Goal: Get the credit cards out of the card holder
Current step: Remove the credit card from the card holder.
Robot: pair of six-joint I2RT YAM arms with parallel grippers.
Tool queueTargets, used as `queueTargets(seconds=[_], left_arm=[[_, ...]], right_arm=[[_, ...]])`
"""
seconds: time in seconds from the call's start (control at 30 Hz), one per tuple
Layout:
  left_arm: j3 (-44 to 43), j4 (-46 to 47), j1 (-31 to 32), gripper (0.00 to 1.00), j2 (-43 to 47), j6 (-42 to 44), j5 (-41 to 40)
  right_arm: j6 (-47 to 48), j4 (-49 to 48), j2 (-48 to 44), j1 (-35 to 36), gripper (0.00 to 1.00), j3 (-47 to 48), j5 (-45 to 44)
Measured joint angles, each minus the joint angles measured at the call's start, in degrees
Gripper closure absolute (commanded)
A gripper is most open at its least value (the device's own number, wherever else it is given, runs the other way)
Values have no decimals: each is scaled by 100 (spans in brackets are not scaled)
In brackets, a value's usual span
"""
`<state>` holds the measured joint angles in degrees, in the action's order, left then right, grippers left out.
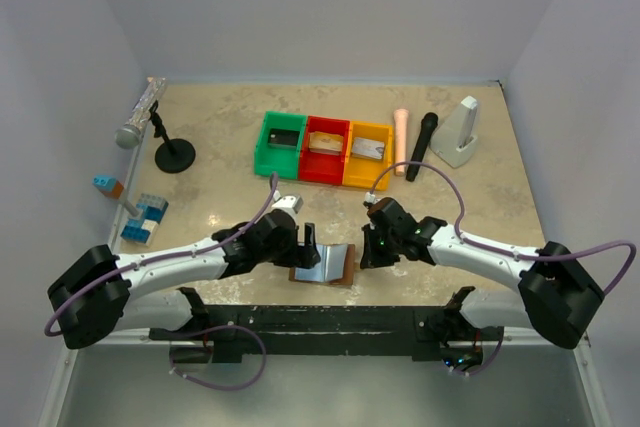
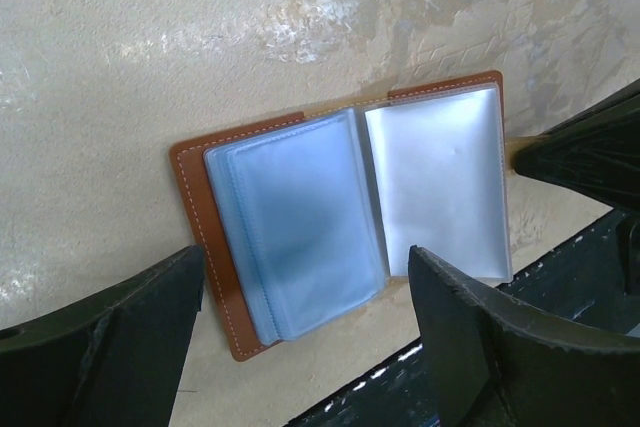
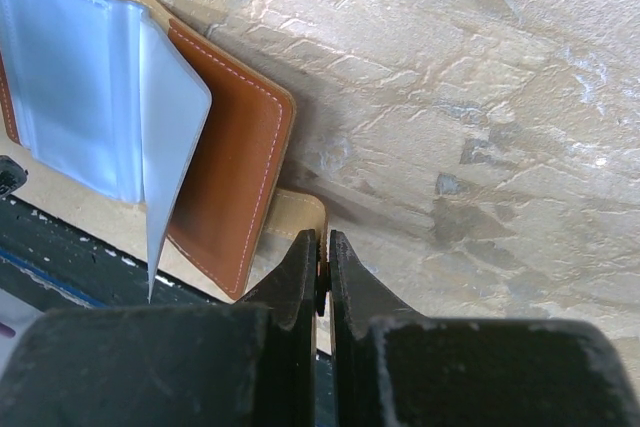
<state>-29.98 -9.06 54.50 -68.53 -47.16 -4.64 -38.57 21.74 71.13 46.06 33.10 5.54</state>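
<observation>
The card holder (image 1: 325,265) lies open at the near edge of the table (image 1: 220,197), between the two arms. The left gripper (image 2: 310,297) hovers over it, jaws wide apart. The right gripper (image 3: 322,257) is clamped on the holder's tan tab at its right side. The credit cards (image 1: 285,137) lie farther back, one each in the green bin (image 1: 266,152), red bin (image 1: 325,169) and yellow bin (image 1: 366,176).
</observation>
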Motion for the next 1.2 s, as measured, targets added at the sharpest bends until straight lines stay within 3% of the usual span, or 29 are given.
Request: queueTargets(seconds=[0.73, 1.2], left_arm=[[9, 404, -4, 18, -457, 55, 273], [-144, 664, -13, 21, -785, 476, 1091]], right_arm=[[20, -33, 28, 0, 100, -2, 20], [66, -31, 236, -11, 100, 0, 66]])
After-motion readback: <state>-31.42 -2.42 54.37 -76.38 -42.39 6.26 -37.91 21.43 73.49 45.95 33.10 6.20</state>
